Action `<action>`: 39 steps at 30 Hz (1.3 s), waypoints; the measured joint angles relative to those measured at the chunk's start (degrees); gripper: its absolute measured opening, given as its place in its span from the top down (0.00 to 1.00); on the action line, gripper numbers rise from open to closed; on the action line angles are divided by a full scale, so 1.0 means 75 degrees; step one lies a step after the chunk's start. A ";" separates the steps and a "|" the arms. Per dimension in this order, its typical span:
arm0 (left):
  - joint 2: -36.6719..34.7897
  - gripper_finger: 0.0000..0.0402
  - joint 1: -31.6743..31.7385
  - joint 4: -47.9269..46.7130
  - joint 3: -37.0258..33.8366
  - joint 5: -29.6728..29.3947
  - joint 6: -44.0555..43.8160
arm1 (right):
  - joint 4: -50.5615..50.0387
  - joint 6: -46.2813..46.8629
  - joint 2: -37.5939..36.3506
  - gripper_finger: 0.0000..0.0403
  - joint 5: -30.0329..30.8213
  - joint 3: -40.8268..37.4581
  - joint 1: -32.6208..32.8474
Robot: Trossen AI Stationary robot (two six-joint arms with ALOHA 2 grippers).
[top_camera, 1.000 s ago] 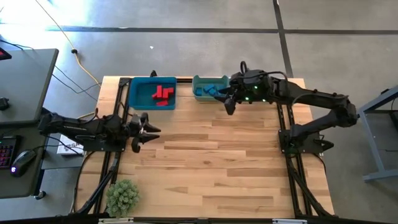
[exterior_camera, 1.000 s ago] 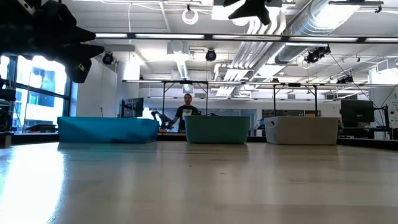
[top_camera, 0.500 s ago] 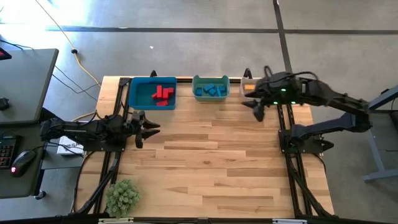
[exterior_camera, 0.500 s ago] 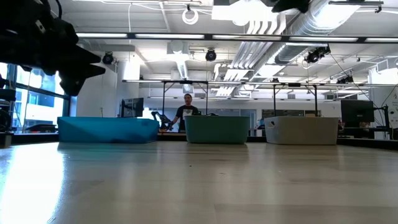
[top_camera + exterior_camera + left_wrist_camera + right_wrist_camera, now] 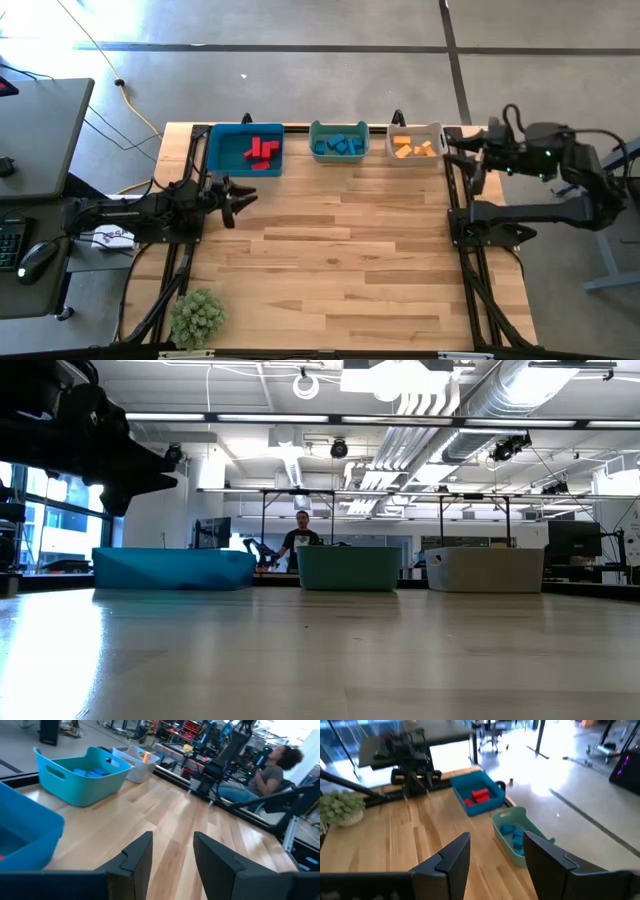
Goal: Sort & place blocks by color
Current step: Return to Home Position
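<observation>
From overhead I see the left gripper (image 5: pixel 240 199) hanging over the left side of the table (image 5: pixel 340 260), just in front of the blue bin (image 5: pixel 213 150). The right gripper (image 5: pixel 468 162) is at the table's right edge, beside the white bin (image 5: pixel 391 145). The red blocks (image 5: pixel 262 152) lie in the blue bin, the blue blocks (image 5: pixel 338 146) in the teal bin (image 5: pixel 313 143), and the orange blocks (image 5: pixel 412 149) in the white bin. A potted plant (image 5: pixel 197 317) sits at the near left corner. At table height, the three bins stand in a row along the far edge, with a person (image 5: pixel 302 538) in the room behind them. My left wrist camera shows the left fingers (image 5: pixel 137 857) a little apart with nothing between them, and the teal and white bins ahead. On the right wrist camera, the right fingers (image 5: pixel 451 860) are likewise parted and empty, facing the blue and teal bins.
</observation>
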 joint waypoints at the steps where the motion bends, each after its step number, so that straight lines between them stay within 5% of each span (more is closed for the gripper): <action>1: 0.0000 0.67 0.0044 0.0000 0.0000 0.0000 0.0000 | 0.0158 0.0005 -0.0285 0.58 0.0003 -0.0300 0.0000; 9: 0.0000 0.67 0.0142 0.0000 0.0003 0.0003 0.0021 | 0.2812 0.0856 -0.2756 0.58 -0.0313 -0.3791 0.0000; 17: 0.0000 0.67 0.0139 0.0000 0.0003 0.0006 0.0023 | 0.5146 0.1630 -0.3984 0.58 -0.2040 -0.6194 0.0000; 23: -0.0001 0.67 0.0139 0.0000 0.0003 0.0009 0.0010 | 0.6135 0.1703 -0.4137 0.58 -0.3359 -0.7264 0.0000; 39: -0.0003 0.67 0.0139 0.0000 0.0009 0.0021 0.0008 | 0.7258 0.1478 -0.4143 0.58 -0.3443 -0.8843 0.0000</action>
